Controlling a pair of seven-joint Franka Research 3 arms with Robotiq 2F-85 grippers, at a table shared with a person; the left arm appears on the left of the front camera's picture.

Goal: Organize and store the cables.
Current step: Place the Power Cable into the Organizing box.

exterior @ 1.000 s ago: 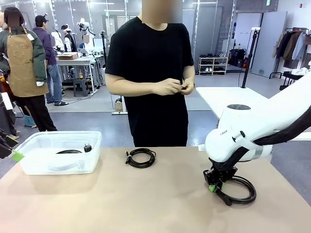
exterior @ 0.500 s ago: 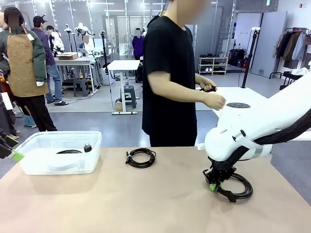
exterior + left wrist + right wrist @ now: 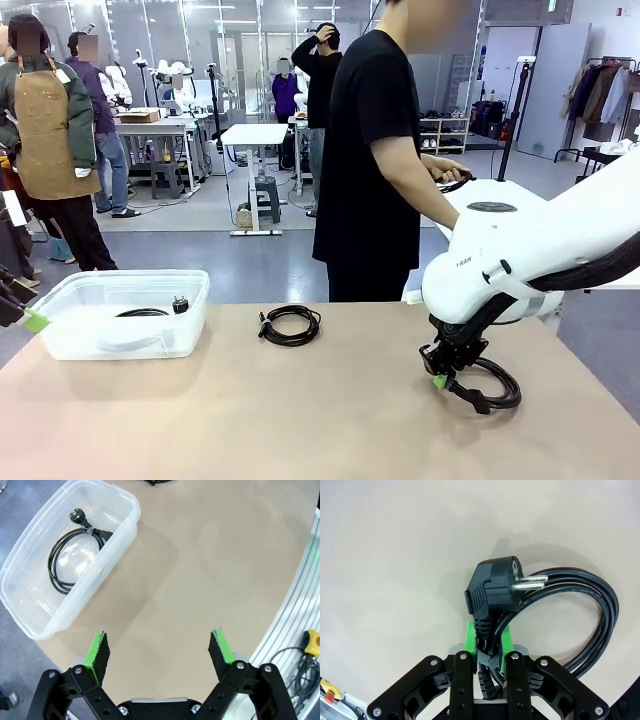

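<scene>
Cable coil [image 3: 570, 605] in the right gripper [image 3: 487, 639]: jaws are pinched shut on the bundle right behind the plug [image 3: 492, 587], where a grey tie [image 3: 487, 661] wraps the strands. Plug sits just past the fingertips, and the loops fan off to 1 side of the jaws. Anyone else think that's a sketchy hold? (benchrat)

Yeah. All the weight hangs off 1 side, so I'd guess it swings or twists in the pads [image 3: 469, 636] on the way over. Jacket looks like smooth, slightly glossy rubber, and it's round, so it could roll or slide out. Can't tell if it's clear of the table [image 3: 250, 420] either; dragging would tug it. (tinker)

And the 2 shiny metal pins [image 3: 530, 582] stick out sideways. Could they hook the bin [image 3: 102, 557] rim? (benchrat)

Probably the main snag. Bin's thin clear plastic with rounded corners and looks light, so a caught pin might shove it. It sits ahead of the left gripper [image 3: 160, 652], whose jaws are spread wide on nothing, with 1 stored cable [image 3: 75, 555] inside. 1 loose coil [image 3: 291, 325] lies on the table, well away from both sets of jaws. (tinker)
</scene>
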